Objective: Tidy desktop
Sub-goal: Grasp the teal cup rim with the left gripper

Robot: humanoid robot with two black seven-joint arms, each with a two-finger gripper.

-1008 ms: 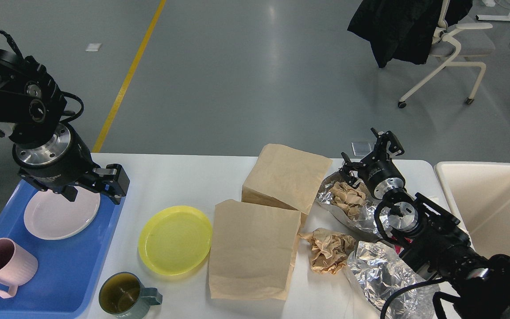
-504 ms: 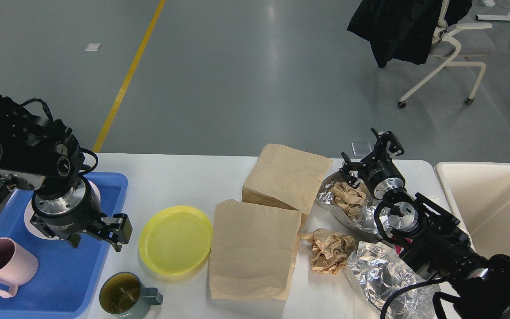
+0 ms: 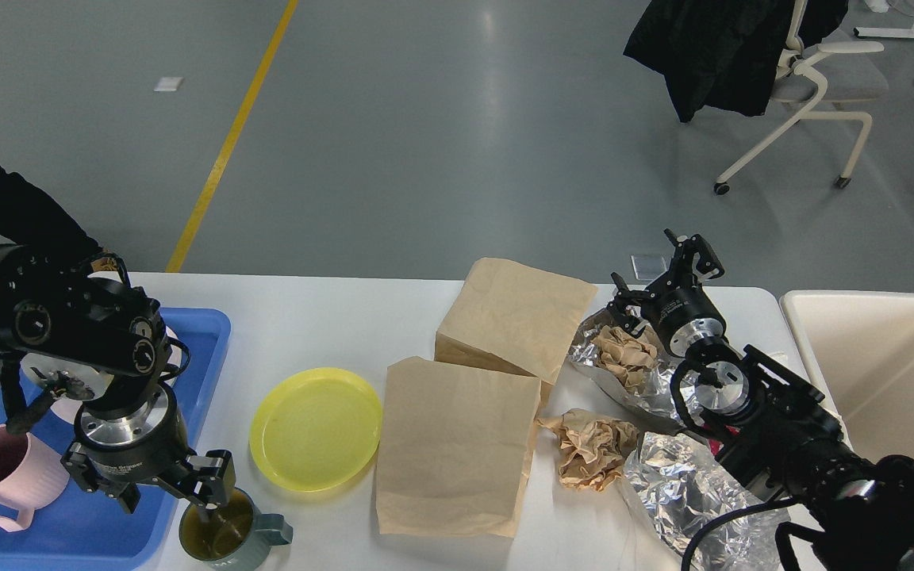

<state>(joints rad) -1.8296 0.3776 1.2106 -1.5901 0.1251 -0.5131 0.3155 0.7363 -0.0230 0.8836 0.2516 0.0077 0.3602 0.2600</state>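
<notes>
left gripper (image 3: pixel 174 488): open, empty, one finger over green mug (image 3: pixel 227 533) rim, near left | right gripper (image 3: pixel 658 275): fingers spread, empty, above foil (image 3: pixel 624 361), far right | desktop (image 3: pixel 322 333): spans the view

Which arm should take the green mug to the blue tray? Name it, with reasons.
Left. Its gripper hangs right over the green mug, beside the blue tray. The right gripper is far across the desktop, by the foil.
</notes>
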